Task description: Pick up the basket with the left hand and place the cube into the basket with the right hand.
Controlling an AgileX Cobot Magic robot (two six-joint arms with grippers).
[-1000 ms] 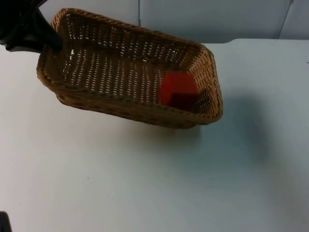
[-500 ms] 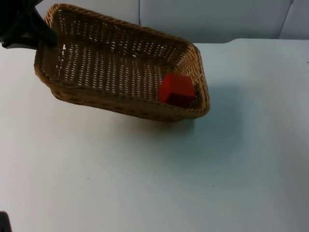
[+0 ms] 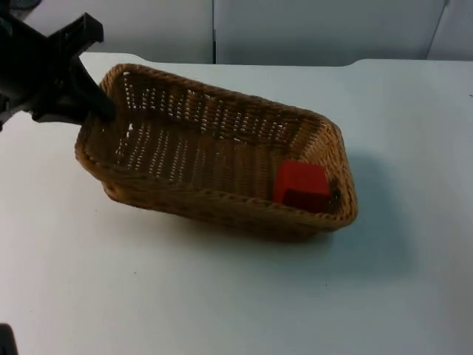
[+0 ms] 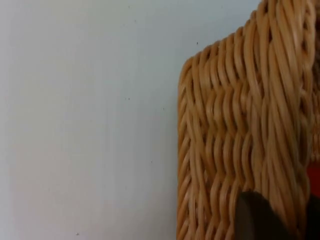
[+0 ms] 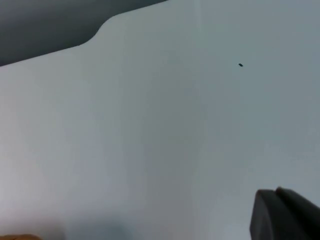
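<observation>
1. The red cube (image 3: 301, 186) is seen lying inside the woven basket (image 3: 185, 148), at the end of the basket farthest from the left gripper (image 3: 100, 111), close against the short end wall and the near long wall.

2. In the top view the basket is seen lying slantwise across the white table (image 3: 222, 296), with its cube end toward the picture's right and nearer the camera. A shadow is cast on the table beside and beneath that end; whether the basket rests on the table or is held just above it cannot be told for certain.

3. The left gripper is placed at the basket's opposite short end, well apart from the cube. It is clamped on the rim there: one black finger is seen reaching down over the wall into the basket.

4. In the left wrist view, the basket's outer wicker wall (image 4: 240, 140) is seen close up against the white table surface, with a black fingertip (image 4: 255, 217) pressed against the weave. A sliver of red (image 4: 315, 180) is made out past the rim, probably the cube.

5. In the right wrist view, a black fingertip of the right gripper (image 5: 282, 215) is seen over bare white table, with the grey partition wall (image 5: 50, 25) beyond the table's edge. That gripper is closed; nothing is seen held in it.
</observation>
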